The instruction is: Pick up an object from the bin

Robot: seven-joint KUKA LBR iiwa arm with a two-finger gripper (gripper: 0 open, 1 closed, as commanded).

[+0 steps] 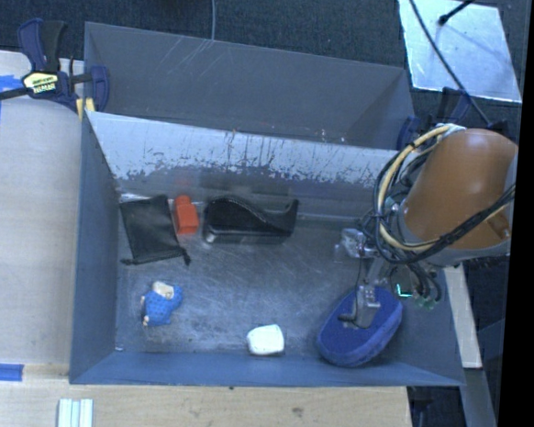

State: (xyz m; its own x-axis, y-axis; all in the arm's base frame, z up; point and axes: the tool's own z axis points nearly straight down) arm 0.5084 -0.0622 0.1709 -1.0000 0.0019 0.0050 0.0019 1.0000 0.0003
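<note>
Blue oval thing (347, 346): lay in the near-right corner of the bin (258, 88), against the near wall.
Gripper (367, 308): sat on its top; how far open could not be told.
Open room: bare floor to the left, mid-bin.
Other contents: white lump (266, 340) nearby; blue-white scrap (161, 303), black pouch (151, 228), orange block (186, 215) and black shoe-shaped piece (248, 220) well apart.

No legible text or labels
</note>
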